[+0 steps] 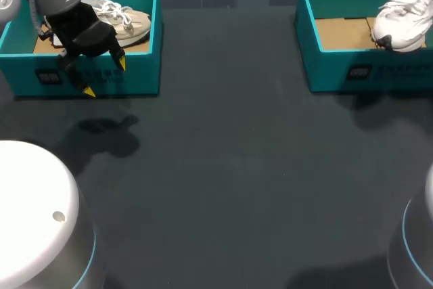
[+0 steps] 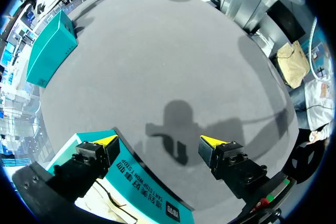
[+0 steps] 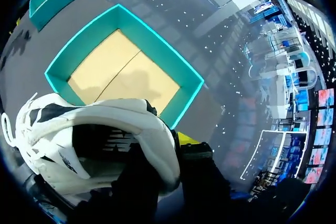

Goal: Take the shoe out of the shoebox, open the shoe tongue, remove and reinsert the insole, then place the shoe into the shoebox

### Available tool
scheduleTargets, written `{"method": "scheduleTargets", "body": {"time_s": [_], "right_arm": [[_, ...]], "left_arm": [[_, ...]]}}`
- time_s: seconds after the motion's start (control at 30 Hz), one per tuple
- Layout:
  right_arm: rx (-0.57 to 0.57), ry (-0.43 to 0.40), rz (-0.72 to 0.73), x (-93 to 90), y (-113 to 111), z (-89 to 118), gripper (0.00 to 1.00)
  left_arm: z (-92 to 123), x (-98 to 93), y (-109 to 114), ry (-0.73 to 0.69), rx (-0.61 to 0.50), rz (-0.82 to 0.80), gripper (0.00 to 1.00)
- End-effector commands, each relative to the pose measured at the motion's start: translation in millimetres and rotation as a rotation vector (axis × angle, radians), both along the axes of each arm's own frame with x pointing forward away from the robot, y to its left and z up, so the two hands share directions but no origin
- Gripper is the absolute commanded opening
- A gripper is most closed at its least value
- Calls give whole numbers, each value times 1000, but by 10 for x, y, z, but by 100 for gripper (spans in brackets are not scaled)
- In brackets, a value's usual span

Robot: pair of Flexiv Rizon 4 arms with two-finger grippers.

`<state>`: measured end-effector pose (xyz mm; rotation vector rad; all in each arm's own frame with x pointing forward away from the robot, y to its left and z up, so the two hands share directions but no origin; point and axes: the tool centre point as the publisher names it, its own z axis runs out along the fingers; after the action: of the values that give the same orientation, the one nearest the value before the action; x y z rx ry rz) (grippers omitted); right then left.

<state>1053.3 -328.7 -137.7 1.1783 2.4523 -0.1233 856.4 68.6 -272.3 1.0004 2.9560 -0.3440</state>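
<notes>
A white shoe (image 1: 404,18) hangs above the right end of the right teal shoebox (image 1: 331,65). In the right wrist view my right gripper (image 3: 164,150) is shut on the heel wall of this white shoe (image 3: 79,129), one yellow fingertip (image 3: 187,139) showing outside it, with the shoebox's (image 3: 181,69) bare cardboard floor below. A second, beige shoe (image 1: 128,21) lies in the left teal shoebox (image 1: 135,72). My left gripper (image 1: 105,78) stands open at that box's front wall (image 2: 149,190), holding nothing, both fingers on the near side of the wall.
The dark table top (image 1: 230,167) stretches between and in front of the two boxes. Rounded white robot bases sit at the near left (image 1: 34,214) and near right (image 1: 416,248) corners.
</notes>
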Motion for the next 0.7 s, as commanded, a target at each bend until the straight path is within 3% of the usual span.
{"method": "scheduleTargets", "body": {"time_s": [0.03, 0.33, 0.37, 0.47, 0.7], "right_arm": [[-37, -21, -216, -3, 66, 32, 0], [-37, -21, -216, -3, 66, 32, 0], [0, -71, -248, -41, 35, 57, 0], [5, -122, -360, -117, -8, 44, 0], [-33, -147, -522, -211, -23, -32, 0]], "left_arm": [[-1, 3, -2, 0, 3, -1, 100], [-1, 3, -2, 0, 3, -1, 100], [-1, 3, -2, 0, 3, -1, 100], [-1, 3, -2, 0, 3, -1, 100], [-1, 3, -2, 0, 3, -1, 100]]}}
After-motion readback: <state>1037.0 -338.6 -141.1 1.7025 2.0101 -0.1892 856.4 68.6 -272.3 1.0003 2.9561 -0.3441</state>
